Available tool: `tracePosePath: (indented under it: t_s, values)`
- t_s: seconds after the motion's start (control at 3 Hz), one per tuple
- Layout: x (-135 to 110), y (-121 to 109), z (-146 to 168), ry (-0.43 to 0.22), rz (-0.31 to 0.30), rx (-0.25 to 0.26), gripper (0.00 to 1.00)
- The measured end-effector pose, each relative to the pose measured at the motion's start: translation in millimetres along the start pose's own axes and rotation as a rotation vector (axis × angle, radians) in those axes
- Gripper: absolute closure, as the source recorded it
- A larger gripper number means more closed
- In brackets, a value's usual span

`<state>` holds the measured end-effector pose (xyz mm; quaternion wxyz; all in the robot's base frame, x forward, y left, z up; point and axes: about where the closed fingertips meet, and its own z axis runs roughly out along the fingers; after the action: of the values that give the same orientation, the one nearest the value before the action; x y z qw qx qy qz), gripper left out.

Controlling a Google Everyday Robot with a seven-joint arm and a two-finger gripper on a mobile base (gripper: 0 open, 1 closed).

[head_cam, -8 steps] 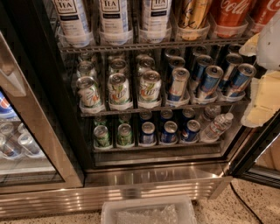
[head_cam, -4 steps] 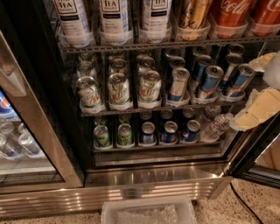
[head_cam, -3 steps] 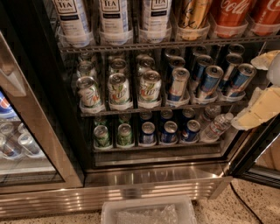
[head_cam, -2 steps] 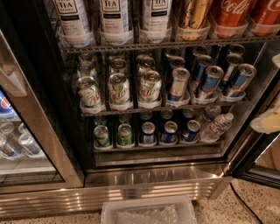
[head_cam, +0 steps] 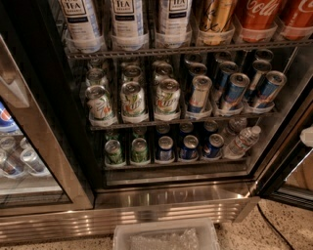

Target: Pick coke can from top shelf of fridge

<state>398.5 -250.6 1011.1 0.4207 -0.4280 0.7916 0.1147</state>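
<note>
Two red coke cans (head_cam: 259,12) stand side by side at the top right of the camera view, in clear cup holders on the top shelf (head_cam: 146,50), a grey wire rack. Their tops are cut off by the frame edge. A gold-and-black can (head_cam: 215,14) stands just left of them. The fridge (head_cam: 171,200) has a dark interior and a ribbed steel base, and its black-framed door (head_cam: 288,161) is open at the right. Only a pale bit of my gripper (head_cam: 308,135) shows at the right edge, well below and to the right of the coke cans.
White tea bottles (head_cam: 127,19) fill the left of the top shelf. Green-white cans (head_cam: 133,100) and blue-silver cans (head_cam: 234,90) are on the middle rack. Small cans and a water bottle (head_cam: 242,141) are on the lowest rack. A Pepsi-logo unit (head_cam: 10,146) stands left. A clear bin (head_cam: 166,237) sits on the floor.
The pale gripper and arm have moved right and down, from in front of the right-hand blue-silver cans to almost out of the frame. The cans have not moved.
</note>
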Motion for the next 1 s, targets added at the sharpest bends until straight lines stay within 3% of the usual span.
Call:
tracePosePath:
  t_s: [0.33, 0.67, 1.0]
  values:
    - [0.0, 0.0, 0.0, 0.0, 0.0, 0.0, 0.0]
    - [-21.2, 7.0, -1.8, -0.1, 0.045, -0.01, 0.0]
    - [-48.7, 9.4, 1.0, -0.28, 0.155, -0.029, 0.0]
